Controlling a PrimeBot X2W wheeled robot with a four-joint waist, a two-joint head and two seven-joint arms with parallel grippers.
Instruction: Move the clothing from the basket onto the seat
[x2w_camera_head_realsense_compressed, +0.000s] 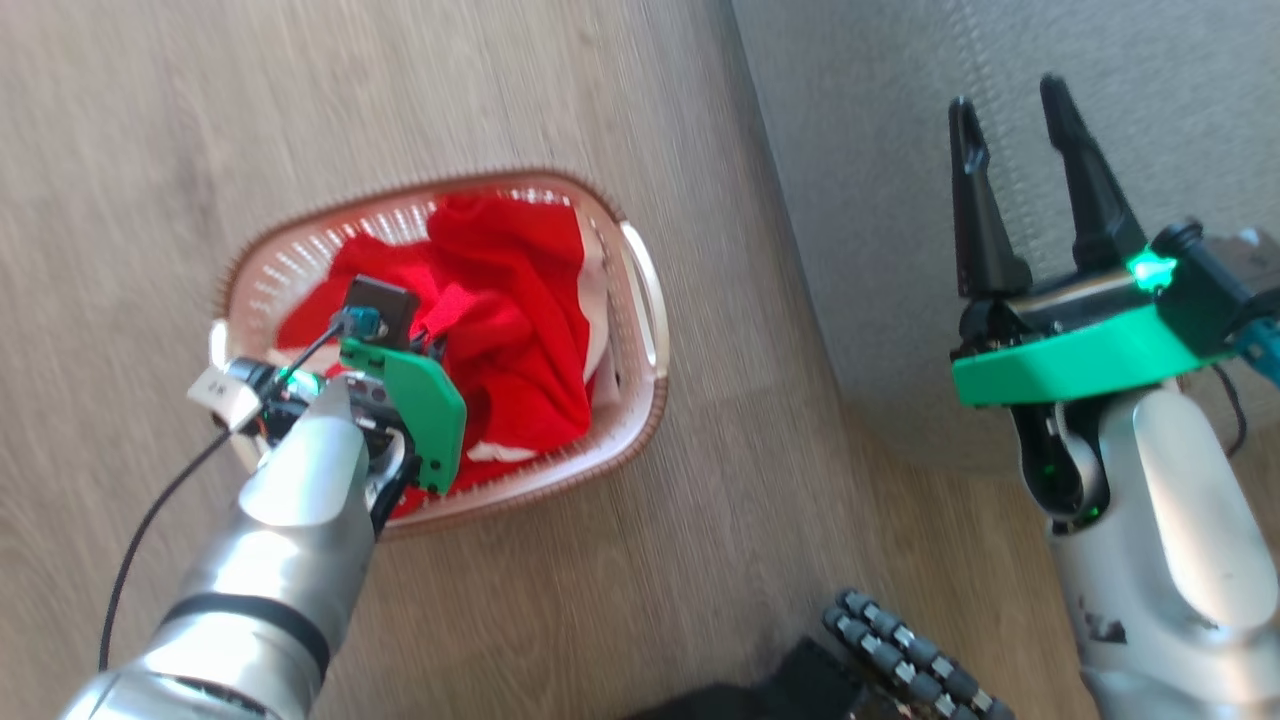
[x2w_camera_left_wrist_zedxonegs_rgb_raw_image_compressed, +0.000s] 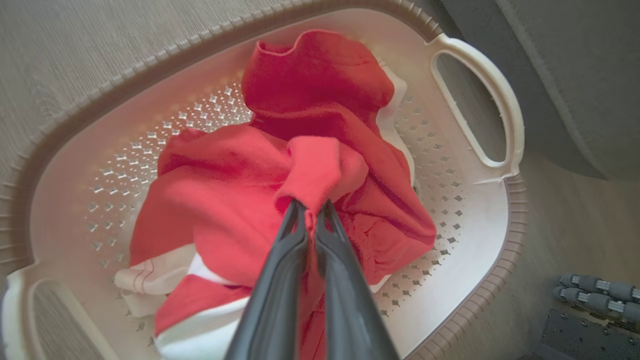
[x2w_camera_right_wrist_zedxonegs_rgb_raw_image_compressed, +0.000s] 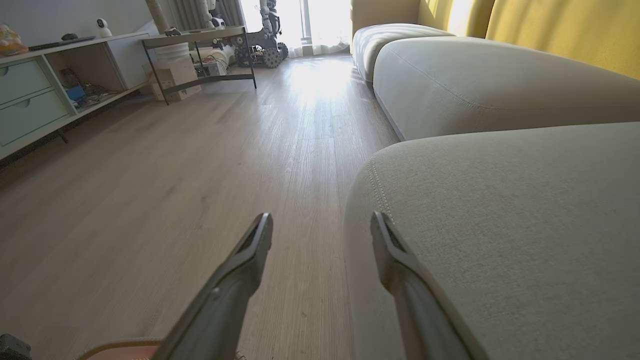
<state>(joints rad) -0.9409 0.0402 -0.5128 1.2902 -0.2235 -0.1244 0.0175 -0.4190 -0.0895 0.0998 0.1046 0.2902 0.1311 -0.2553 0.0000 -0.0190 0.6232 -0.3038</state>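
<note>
The fingers of our left gripper (x2w_camera_left_wrist_zedxonegs_rgb_raw_image_compressed: 310, 212) pinch a raised fold of the clothing (x2w_camera_left_wrist_zedxonegs_rgb_raw_image_compressed: 225, 200), heaped in the basket (x2w_camera_left_wrist_zedxonegs_rgb_raw_image_compressed: 465, 260) at mid-frame. The seat (x2w_camera_head_realsense_compressed: 880, 150) lies upper right in the head view, nearer our right gripper (x2w_camera_head_realsense_compressed: 1007, 92), whose fingers are spread and empty.

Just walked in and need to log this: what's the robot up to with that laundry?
The left tool is down in the basket, shut on a fold of the red clothing. The clothing lies in the basket, which stands on the wooden floor beside the grey seat. The right tool is open and empty, held near the seat's edge.
</note>
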